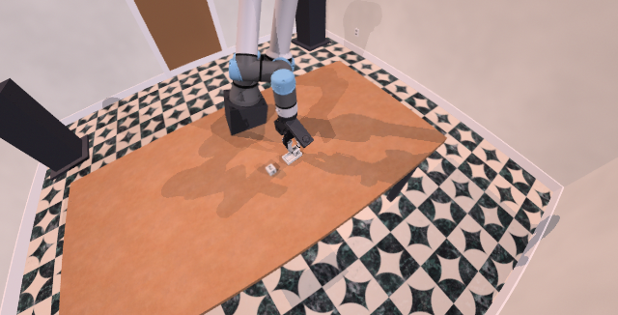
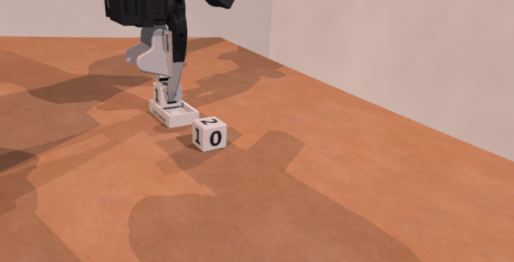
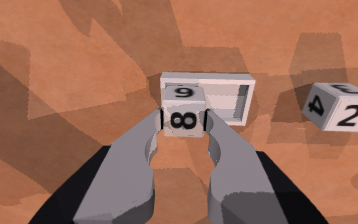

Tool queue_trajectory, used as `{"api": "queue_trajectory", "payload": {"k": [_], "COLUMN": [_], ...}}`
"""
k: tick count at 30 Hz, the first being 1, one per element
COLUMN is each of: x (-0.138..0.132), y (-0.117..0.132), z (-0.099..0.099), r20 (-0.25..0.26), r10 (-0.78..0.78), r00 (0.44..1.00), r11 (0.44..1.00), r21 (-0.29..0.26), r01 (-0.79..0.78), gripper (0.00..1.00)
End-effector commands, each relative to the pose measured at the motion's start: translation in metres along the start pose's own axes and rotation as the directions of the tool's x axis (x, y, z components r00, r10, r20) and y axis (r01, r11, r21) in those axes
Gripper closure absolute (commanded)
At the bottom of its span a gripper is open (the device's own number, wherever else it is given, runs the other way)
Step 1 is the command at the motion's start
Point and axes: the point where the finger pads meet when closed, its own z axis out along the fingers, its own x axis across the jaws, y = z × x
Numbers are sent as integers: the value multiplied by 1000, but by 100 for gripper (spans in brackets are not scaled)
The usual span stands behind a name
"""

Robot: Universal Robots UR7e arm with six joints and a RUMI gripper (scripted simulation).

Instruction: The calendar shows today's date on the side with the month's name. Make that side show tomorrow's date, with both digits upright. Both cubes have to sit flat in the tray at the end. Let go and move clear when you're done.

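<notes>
One cube (image 3: 183, 116) sits in the tray (image 3: 247, 100), pinched by our gripper (image 3: 183, 121); the other cube (image 2: 209, 133) lies out on the table (image 2: 361, 165) just beside it. We judge most work remains: neither cube is turned and seated for tomorrow's date.

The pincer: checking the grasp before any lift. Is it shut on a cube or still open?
Shut on the cube: the pincer has both fingers pressed against its sides, above the tray.

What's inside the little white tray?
One number cube sits in the left end of the tray, pinched by the hand. The slot beside it is empty. The other cube lies outside. Underneath the held cube is hidden.
</notes>
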Motion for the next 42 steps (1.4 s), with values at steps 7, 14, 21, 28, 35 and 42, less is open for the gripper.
{"api": "queue_trajectory", "payload": {"k": [7,14,21,28,35,42], "x": [2,2,2,2,2,2], "y": [-3,-3,-2,-2,-2,-2], "z": [-36,-63,-88,-97,-98,-98], "r20": [-4,-4,-4,-4,-4,-3], "r10": [0,0,0,0,0,0], "r00": [1000,1000,1000,1000,1000,1000], "r11": [1000,1000,1000,1000,1000,1000], "r21": [6,6,6,6,6,6], "r01": [0,0,0,0,0,0], "gripper": [89,89,89,89,89,89]}}
